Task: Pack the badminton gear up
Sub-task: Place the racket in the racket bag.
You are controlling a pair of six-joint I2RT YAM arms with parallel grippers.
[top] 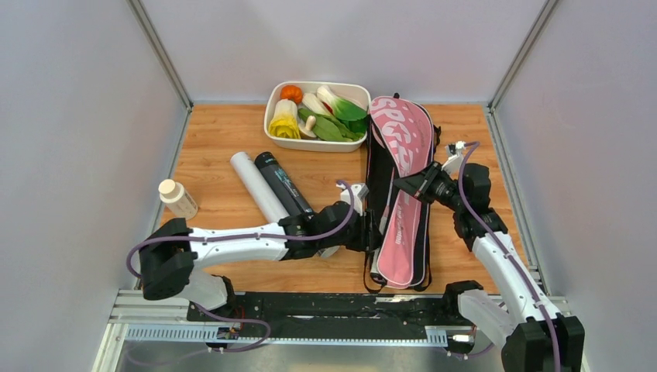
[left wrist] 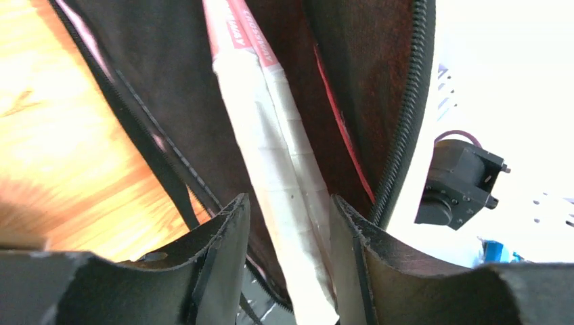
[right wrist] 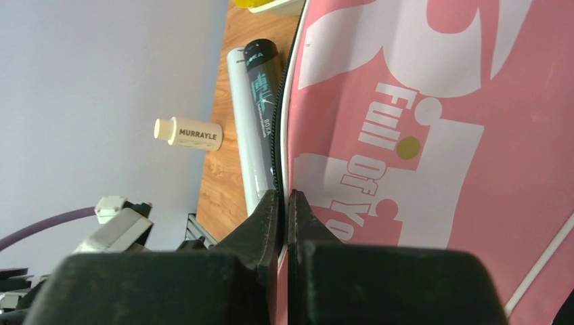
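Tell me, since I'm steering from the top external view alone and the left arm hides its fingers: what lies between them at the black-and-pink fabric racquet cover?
Observer: Two white tape-wrapped racquet handles, side by side inside the open cover, between the fingers of the left gripper.
Operator: Clamped?
Observer: No, the jaws stand open, one finger on each side.
Operator: And the right gripper?
Observer: Shut on the edge of the pink flap, by the zip.
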